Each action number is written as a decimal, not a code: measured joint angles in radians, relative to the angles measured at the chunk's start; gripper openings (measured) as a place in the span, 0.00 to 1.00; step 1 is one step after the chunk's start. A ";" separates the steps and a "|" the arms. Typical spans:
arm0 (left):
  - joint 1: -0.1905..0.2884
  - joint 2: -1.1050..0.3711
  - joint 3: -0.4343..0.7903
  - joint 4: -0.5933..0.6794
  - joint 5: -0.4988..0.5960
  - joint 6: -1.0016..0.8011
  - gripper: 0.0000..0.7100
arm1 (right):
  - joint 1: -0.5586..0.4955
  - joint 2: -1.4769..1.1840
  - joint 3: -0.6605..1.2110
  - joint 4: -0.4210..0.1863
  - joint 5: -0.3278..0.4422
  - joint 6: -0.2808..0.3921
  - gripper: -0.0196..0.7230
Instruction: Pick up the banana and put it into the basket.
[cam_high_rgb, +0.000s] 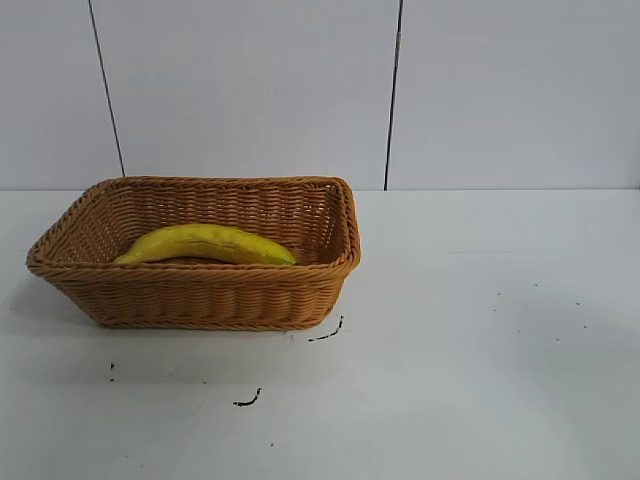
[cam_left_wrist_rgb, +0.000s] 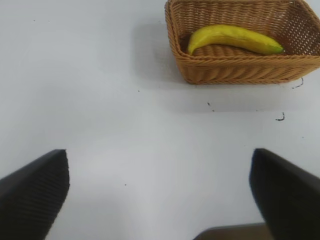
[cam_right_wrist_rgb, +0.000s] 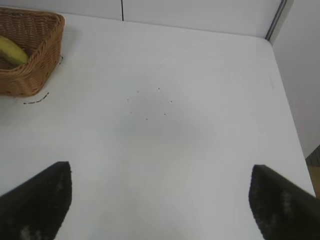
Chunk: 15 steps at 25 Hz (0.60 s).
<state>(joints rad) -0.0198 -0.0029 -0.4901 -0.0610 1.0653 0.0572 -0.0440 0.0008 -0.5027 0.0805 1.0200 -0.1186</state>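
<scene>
banana (cam_high_rgb: 205, 244) lies inside basket (cam_high_rgb: 190, 295), left of frame on worktop (cam_high_rgb: 480, 350) | right gripper (cam_right_wrist_rgb: 160, 205) wide, empty, well apart | left gripper (cam_left_wrist_rgb: 160, 195) wide, empty | step: park clear, leave basket untouched

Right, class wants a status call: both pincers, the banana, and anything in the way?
Left pincer open, empty, back from the basket. Right pincer open, empty, over bare table. Banana lying inside basket. Nothing in the way.

The banana (cam_high_rgb: 205, 245) lies in the basket (cam_high_rgb: 190, 297) on the table's (cam_high_rgb: 480, 340) left.
</scene>
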 joint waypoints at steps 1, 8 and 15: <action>0.000 0.000 0.000 0.000 0.000 0.000 0.98 | 0.000 -0.005 0.000 0.000 0.000 0.000 0.95; 0.000 0.000 0.000 0.000 0.000 0.000 0.98 | 0.000 -0.006 0.000 0.002 0.000 0.000 0.95; 0.000 0.000 0.000 0.000 0.000 0.000 0.98 | 0.000 -0.006 0.000 0.008 0.001 0.000 0.96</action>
<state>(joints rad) -0.0198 -0.0029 -0.4901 -0.0610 1.0653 0.0572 -0.0440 -0.0052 -0.5027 0.0882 1.0210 -0.1186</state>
